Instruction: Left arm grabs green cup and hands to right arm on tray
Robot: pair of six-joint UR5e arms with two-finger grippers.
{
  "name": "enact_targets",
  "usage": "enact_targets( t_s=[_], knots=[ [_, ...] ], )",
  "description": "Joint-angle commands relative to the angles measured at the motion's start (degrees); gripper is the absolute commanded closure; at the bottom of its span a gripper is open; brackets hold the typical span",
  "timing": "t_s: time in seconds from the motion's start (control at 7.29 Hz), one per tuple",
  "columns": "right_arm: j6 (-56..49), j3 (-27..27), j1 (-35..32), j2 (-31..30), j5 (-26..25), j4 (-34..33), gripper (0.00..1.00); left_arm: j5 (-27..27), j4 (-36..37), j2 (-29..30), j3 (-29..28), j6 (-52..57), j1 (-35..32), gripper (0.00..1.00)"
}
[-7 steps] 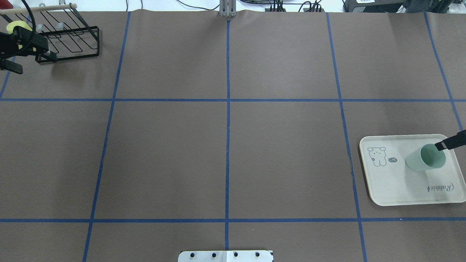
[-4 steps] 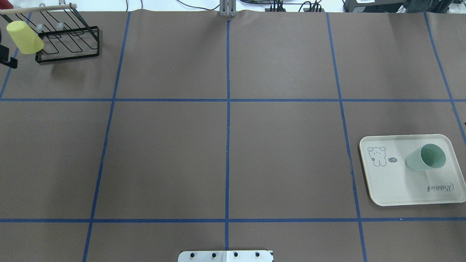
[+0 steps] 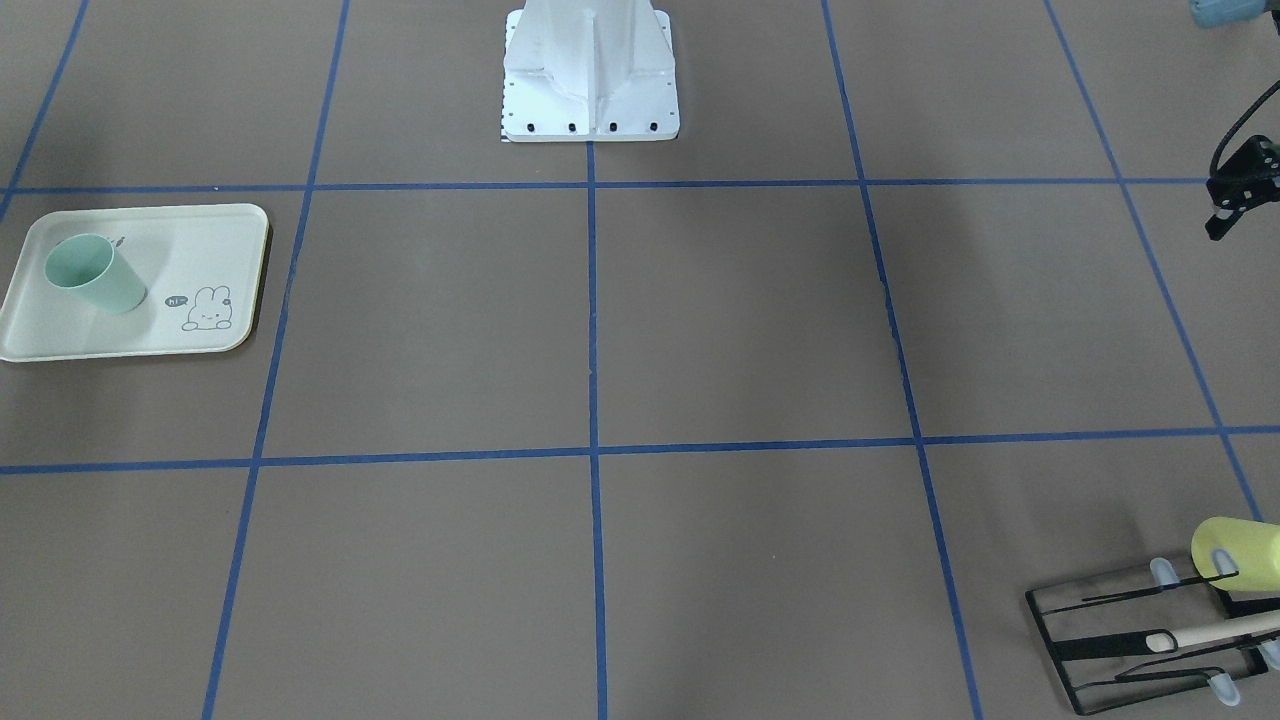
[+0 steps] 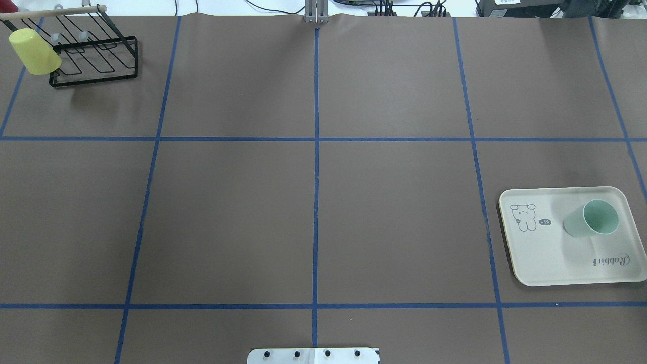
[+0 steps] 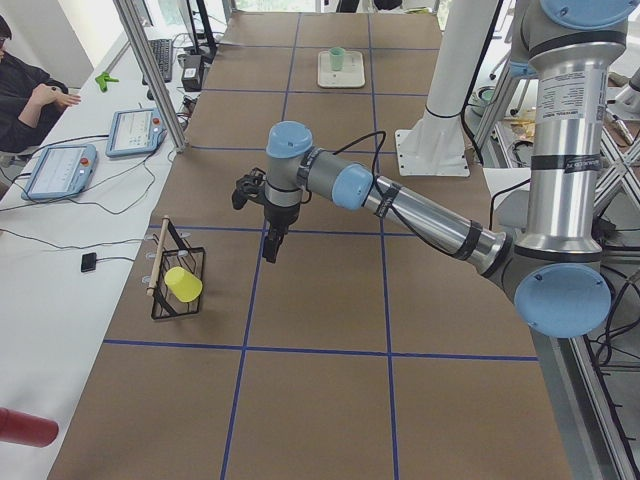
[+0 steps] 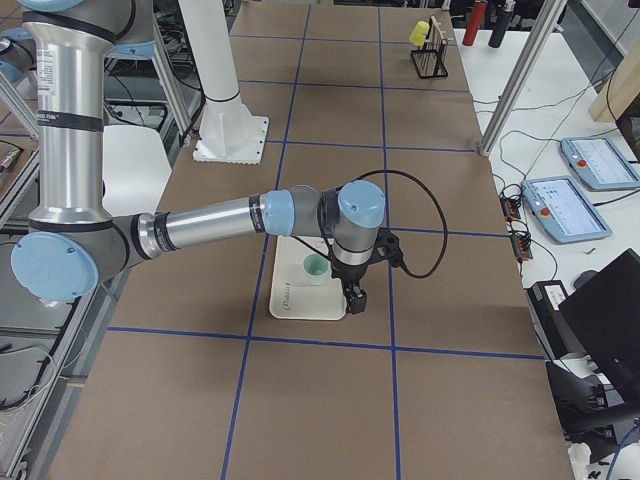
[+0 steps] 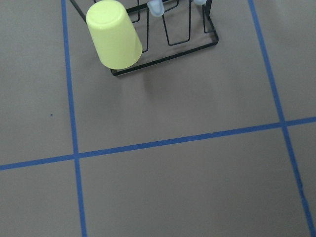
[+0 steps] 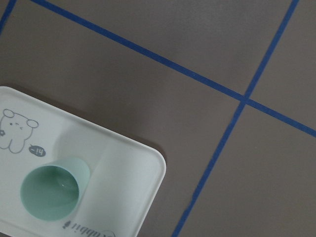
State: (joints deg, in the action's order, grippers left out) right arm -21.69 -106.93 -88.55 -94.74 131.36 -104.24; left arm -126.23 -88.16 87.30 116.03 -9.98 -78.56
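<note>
1. While the green cup (image 4: 594, 222) stands on the tray (image 4: 541, 258) at the robot's right end of the table, the right gripper (image 6: 355, 300) hangs near the tray's edge, apart from the cup.
2. From that claw, the cup appears to lie inward, toward the table's middle.
3. By a wide margin the right arm is the nearer one. At the opposite end of the table, well apart from the cup, the left gripper (image 5: 270, 250) hangs near a black wire rack (image 4: 101, 76) that holds a yellow cup (image 4: 34, 50).
4. Upright on its narrower base, the green cup has its open mouth facing up and its long axis vertical. It sits between the tray's bunny drawing and its "Rabbit" script.
5. How far either claw is open cannot be told from these views. Neither appears to hold anything.
6. Judging by how things lie, the cup is already delivered to the tray, and any new grasp would have to close across its vertical sides.
</note>
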Motion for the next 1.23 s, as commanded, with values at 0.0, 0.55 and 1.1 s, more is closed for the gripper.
enact_targets(
  t_s=[0.0,0.55,1.1],
  knots=[
    [-0.11,1.54,-3.28,2.78,0.38,1.31,0.01,-0.77,-0.88,-3.98,-1.67,2.43,-4.48,0.00],
    [3.03,6.82,-8.92,-2.47,2.85,8.35,0.00,-0.77,-2.46,-4.42,-9.74,2.69,-3.98,0.00],
    [5.96,10.07,-7.36,-1.85,2.94,8.79,0.00,-9.27,-1.58,-10.81,-5.31,6.35,-7.12,0.00]
  ],
)
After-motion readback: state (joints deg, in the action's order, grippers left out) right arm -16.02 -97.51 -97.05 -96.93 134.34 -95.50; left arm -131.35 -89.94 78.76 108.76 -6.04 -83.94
